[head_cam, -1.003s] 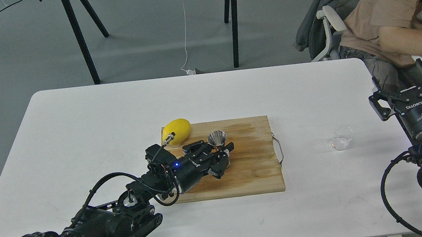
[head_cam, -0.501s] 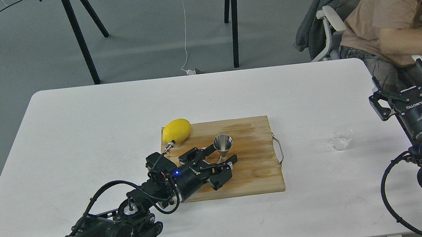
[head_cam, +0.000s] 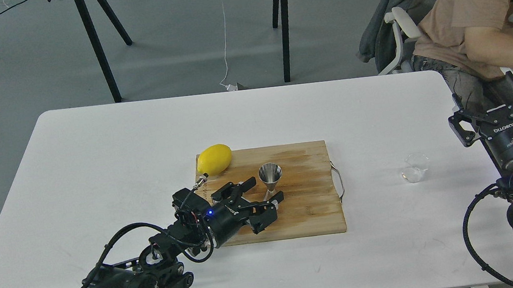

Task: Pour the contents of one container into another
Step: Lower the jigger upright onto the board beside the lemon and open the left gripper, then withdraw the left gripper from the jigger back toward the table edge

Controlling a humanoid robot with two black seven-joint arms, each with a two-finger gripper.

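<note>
The steel hourglass jigger [head_cam: 270,176] stands upright on the wooden cutting board [head_cam: 310,205], right of the yellow lemon [head_cam: 214,159]. My left gripper [head_cam: 267,188] lies low over the board, just left of and in front of the jigger. Its fingers are spread, their tips close to the jigger's foot and holding nothing. The small clear glass cup [head_cam: 416,167] stands on the white table right of the board. My right gripper [head_cam: 501,107] is open and empty at the table's right edge, to the right of and beyond the cup.
The board has a metal handle [head_cam: 339,180] on its right side. A seated person [head_cam: 485,10] in a brown shirt is at the far right corner, close to my right arm. Black table legs [head_cam: 96,46] stand on the floor beyond.
My left gripper let go of the jigger, opened, and drew back toward the lower left. The jigger now stands free, slightly right of where it was held. The right arm stayed still.
</note>
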